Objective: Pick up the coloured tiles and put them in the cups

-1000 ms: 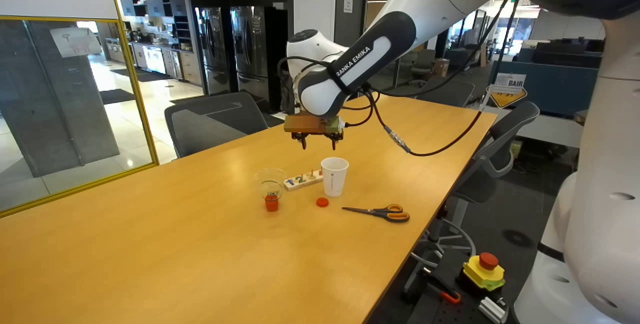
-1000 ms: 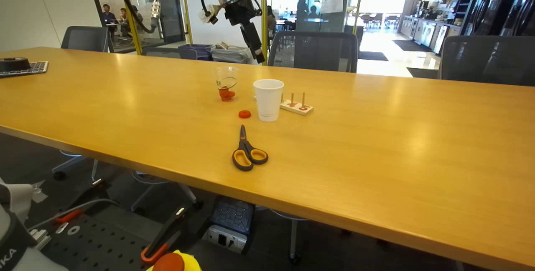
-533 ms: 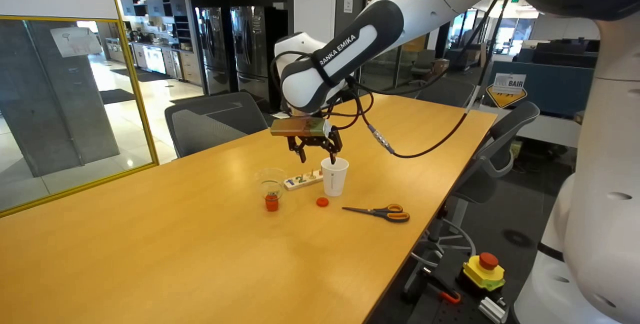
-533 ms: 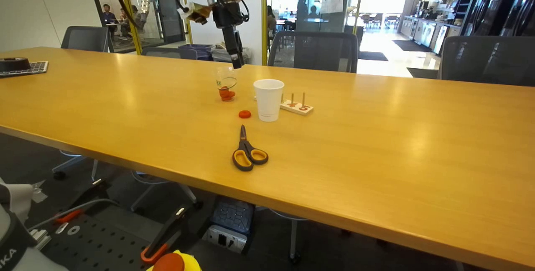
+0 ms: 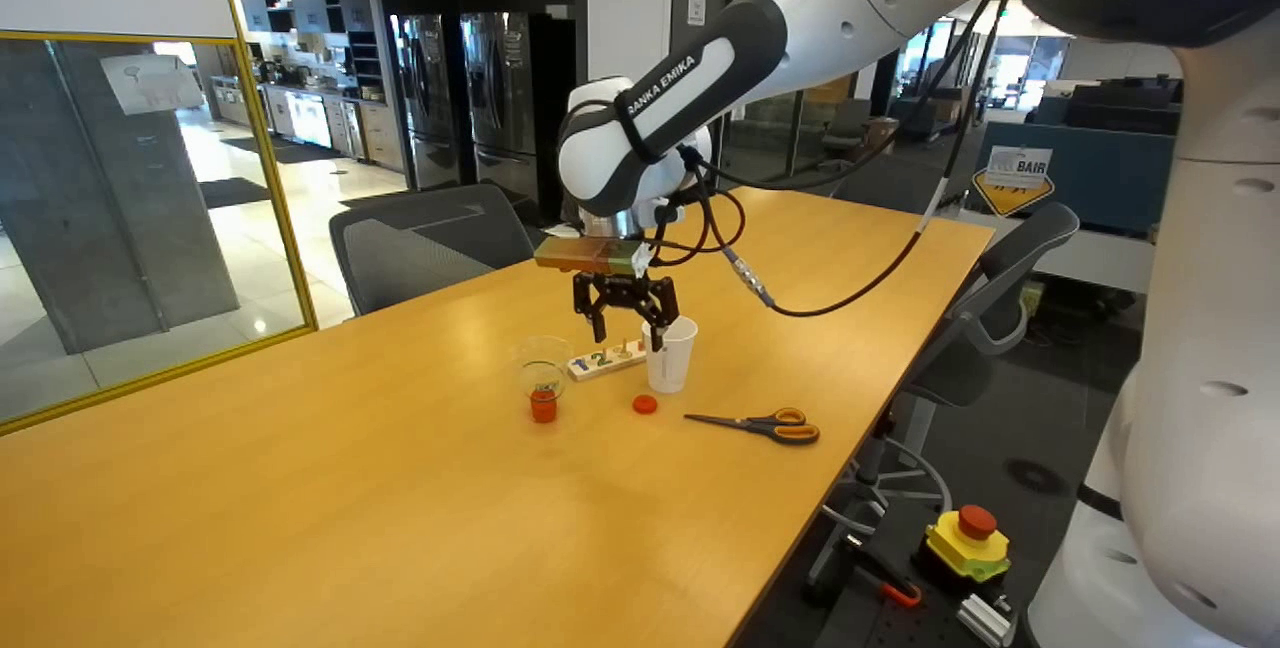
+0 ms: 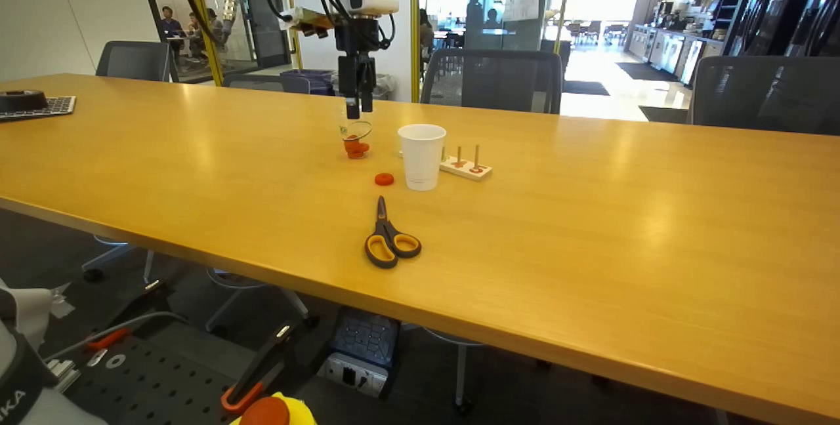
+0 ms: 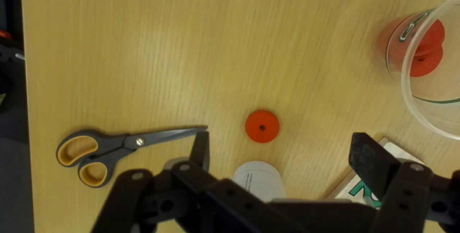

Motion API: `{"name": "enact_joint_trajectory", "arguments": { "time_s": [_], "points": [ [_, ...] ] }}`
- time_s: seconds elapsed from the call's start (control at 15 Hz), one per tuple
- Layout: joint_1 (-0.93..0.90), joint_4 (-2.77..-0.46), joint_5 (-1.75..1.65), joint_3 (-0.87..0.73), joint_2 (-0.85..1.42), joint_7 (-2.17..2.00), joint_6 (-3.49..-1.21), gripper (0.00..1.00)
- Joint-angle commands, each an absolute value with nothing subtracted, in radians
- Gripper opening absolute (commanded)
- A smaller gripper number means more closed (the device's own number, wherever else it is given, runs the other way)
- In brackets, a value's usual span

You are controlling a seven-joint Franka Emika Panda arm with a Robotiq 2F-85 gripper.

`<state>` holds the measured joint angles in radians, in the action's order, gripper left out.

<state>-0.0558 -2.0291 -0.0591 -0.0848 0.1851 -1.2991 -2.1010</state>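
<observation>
Claw (image 5: 628,343) spread wide, gripping nothing, hangs over the desk (image 7: 143,53), where one red tile (image 7: 257,122) lies just beside the white cup (image 6: 422,164) and more red tiles (image 7: 429,62) sit inside the clear cup (image 7: 406,76). An off-line descent could knock the white cup over; a pinch set too high may slip off so flat a tile. The wrist view shows that tile's central hole but hides the white cup's mouth, plain in an exterior view

Both exterior views overlook the table (image 6: 590,235); wrist faces down.
</observation>
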Motion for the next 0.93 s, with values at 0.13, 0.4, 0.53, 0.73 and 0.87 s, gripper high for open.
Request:
{"name": "enact_joint_trajectory", "arguments": {
  "time_s": [0.13, 0.4, 0.53, 0.73, 0.87],
  "points": [
    [-0.014, -2.018, 0.022, -0.077, 0.255, -1.236, -2.179, 1.0],
    [0.011, -2.031, 0.067, -0.082, 0.3, -1.157, -2.309, 1.0],
    [0.019, -2.042, 0.077, -0.084, 0.316, -1.117, -2.38, 1.0],
    [0.035, -2.066, 0.104, -0.086, 0.323, -1.048, -2.453, 1.0],
    [0.044, -2.084, 0.119, -0.086, 0.317, -1.003, -2.463, 1.0]
  ]
}}
